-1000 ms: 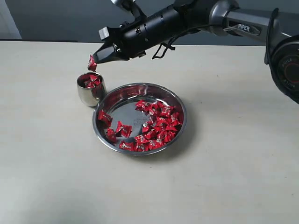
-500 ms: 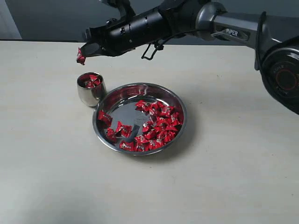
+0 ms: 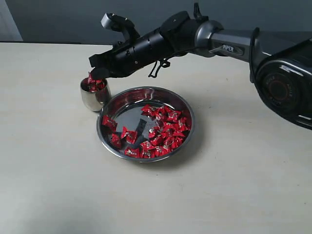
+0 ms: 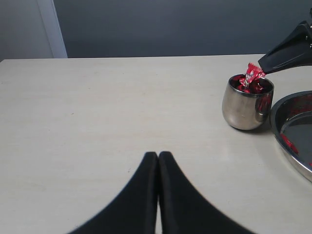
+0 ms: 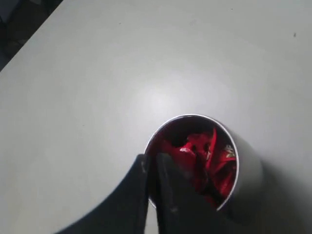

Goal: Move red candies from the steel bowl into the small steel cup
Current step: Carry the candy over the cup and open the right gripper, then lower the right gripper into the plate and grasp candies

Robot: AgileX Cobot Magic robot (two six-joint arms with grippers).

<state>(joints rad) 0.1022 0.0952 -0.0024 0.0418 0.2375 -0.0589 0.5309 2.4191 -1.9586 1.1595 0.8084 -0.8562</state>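
Presently the right gripper (image 3: 96, 74) has its jaws pinched on one red candy (image 4: 252, 74) just over the small steel cup (image 3: 95, 97), beside the steel bowl (image 3: 187, 109) toward the table's (image 3: 48, 185) far edge. This looks like the drop step: next the jaws should part squarely above the mouth. The left gripper (image 4: 158, 161) rests with jaws pressed together, empty.

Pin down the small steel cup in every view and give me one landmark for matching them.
Exterior view: small steel cup just left of the steel bowl, under the right gripper.
Left wrist view: cup beyond the shut left gripper, beside the bowl's rim.
Right wrist view: cup seen from above, directly below the gripper tips.
Shared landmark: the red candies heaped inside the cup.
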